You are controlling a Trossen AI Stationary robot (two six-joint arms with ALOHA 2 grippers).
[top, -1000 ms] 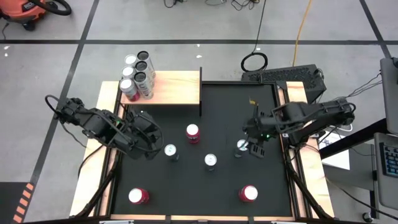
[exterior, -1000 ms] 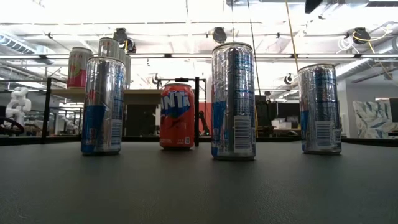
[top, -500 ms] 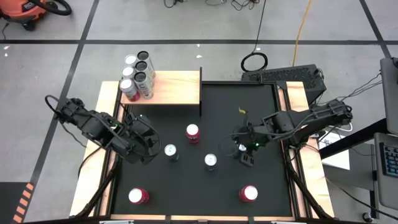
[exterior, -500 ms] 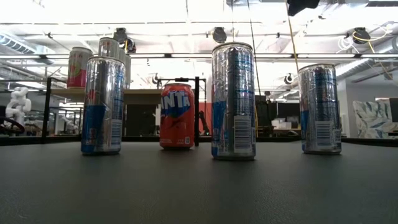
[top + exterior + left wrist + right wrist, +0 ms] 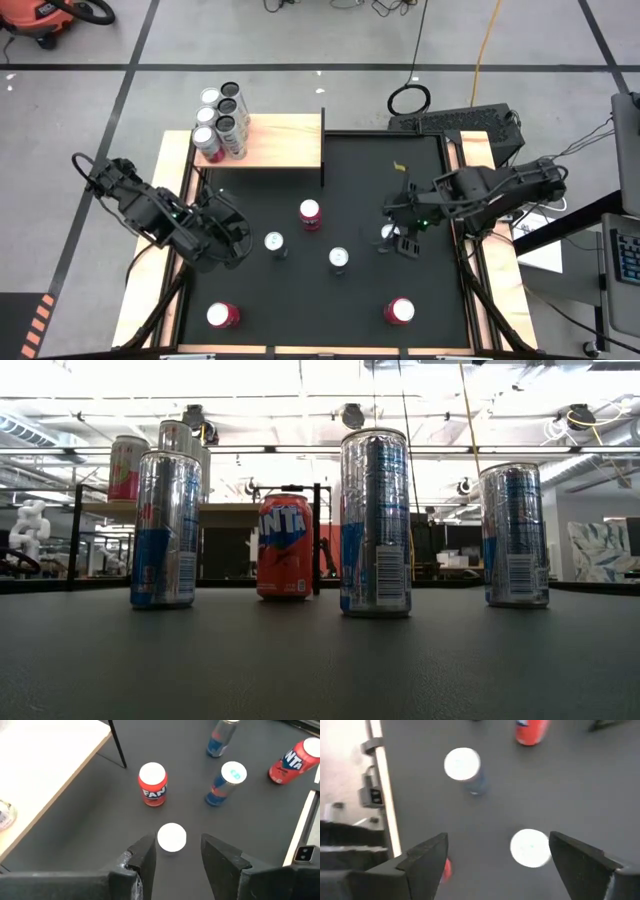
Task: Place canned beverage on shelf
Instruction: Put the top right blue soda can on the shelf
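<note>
Two dark arms reach over a black-matted counter [image 5: 440, 300]. The right gripper [image 5: 398, 238], jaws spread wide and released, hovers by a slim silver-blue can [image 5: 388, 234] near the right edge. The left gripper [image 5: 240, 243], jaws parted and empty, faces another slim silver can [image 5: 275, 243] left of centre. The pale wooden shelf [image 5: 285, 142] occupies the far-left corner.

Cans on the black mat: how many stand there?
6: orange can near the shelf, silver cans at left-centre, centre and under the right pincer, red cans at front left and front right.
</note>
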